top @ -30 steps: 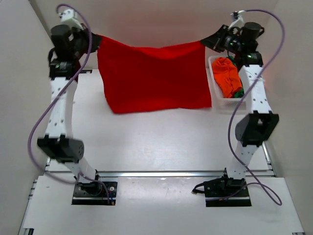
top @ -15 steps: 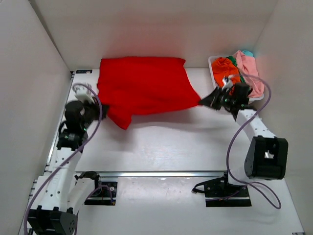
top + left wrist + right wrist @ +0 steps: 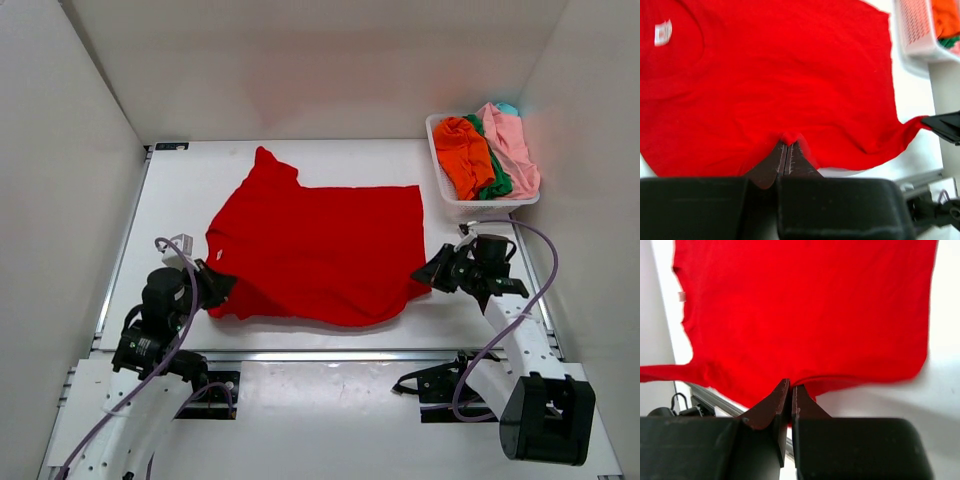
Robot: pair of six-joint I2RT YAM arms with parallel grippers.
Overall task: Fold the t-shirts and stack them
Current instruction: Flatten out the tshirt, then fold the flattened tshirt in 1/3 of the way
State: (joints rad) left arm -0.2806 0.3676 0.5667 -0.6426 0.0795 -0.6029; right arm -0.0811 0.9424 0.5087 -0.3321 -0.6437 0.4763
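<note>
The bright red t-shirt (image 3: 315,250) lies spread on the white table, one sleeve pointing to the back. My left gripper (image 3: 218,284) is shut on its near left corner; the left wrist view shows the cloth (image 3: 790,90) pinched at the jaw tips (image 3: 788,142). My right gripper (image 3: 424,273) is shut on the near right corner; the right wrist view shows the red cloth (image 3: 805,310) pinched at the tips (image 3: 791,385). Orange (image 3: 465,150), green (image 3: 494,182), pale pink (image 3: 510,140) and teal (image 3: 508,108) shirts lie heaped in the basket.
The white plastic basket (image 3: 446,196) stands at the back right, also showing in the left wrist view (image 3: 917,35). White walls close the table on three sides. A metal rail (image 3: 340,354) runs along the near edge by the arm bases.
Both grippers have pulled the red shirt down from hanging at the back toward the near edge. It now lies spread on the table. Both arms have come low and near.
</note>
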